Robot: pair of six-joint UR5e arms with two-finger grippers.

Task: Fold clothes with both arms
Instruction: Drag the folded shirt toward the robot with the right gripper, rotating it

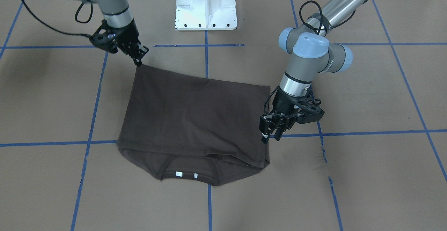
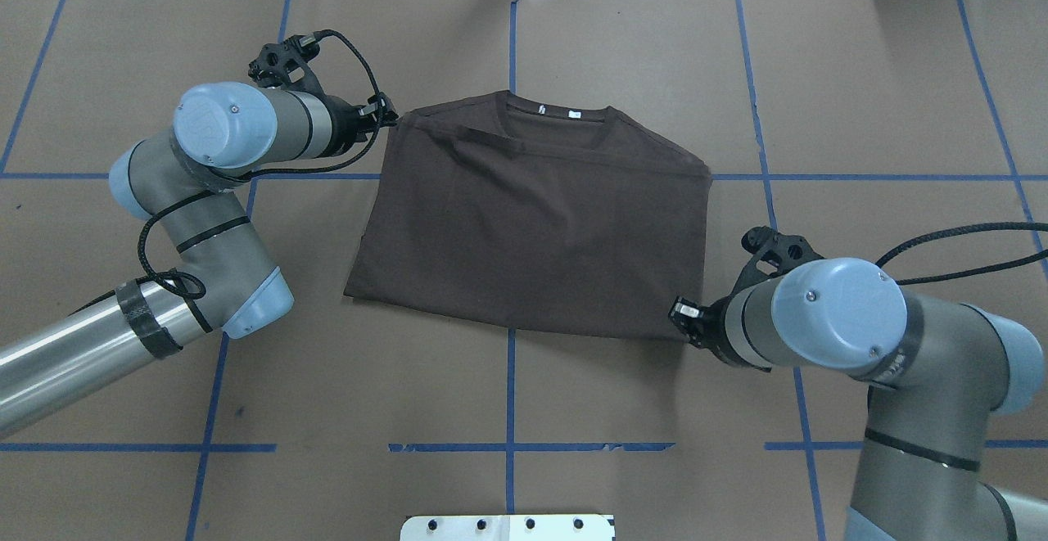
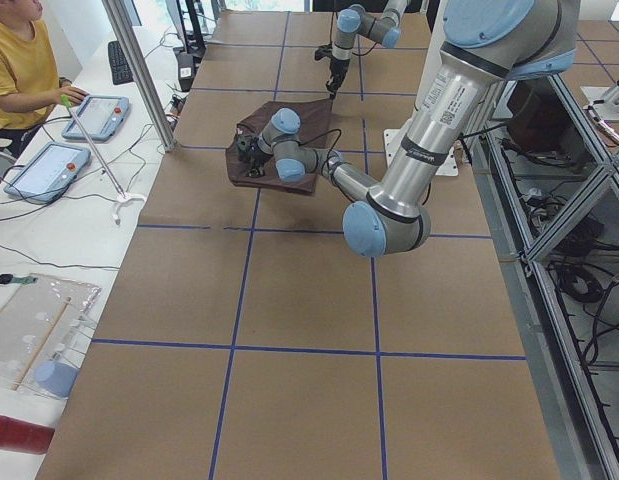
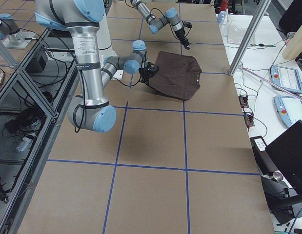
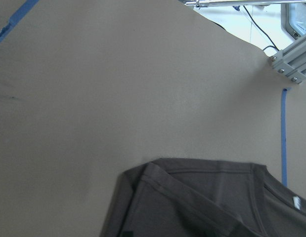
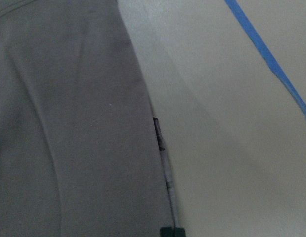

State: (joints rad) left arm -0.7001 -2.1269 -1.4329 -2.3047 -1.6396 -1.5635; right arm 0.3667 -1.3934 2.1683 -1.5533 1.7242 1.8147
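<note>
1. The brown paper-covered table (image 2: 573,410), gridded in blue tape, carries the work. Use the tape lines to check that the edges run square.
2. The dark brown-grey short-sleeved T-shirt (image 2: 532,230) lies partly lifted near the table's middle, its near right corner raised by the right end effector, its collar on the side away from the robot's base. Its sides look already folded in, and the near hem runs at a slant.
3. The black two-fingered right end effector (image 1: 139,60) sits at the hem corner on its own side. Its fingers look drawn together on that corner.
4. The left end effector (image 1: 270,138) hovers just beside the far shoulder corner, fingers apart and holding nothing. I judge the right end effector's pull on the hem corner toward the robot's base to be the step in hand. Next bring the left end effector down onto the shoulder corner and catch every layer. Then lift both ends together, keeping the cloth taut.
5. The white neck tags (image 1: 178,173) show at the collar. Keep them centred as your check on alignment.
</note>
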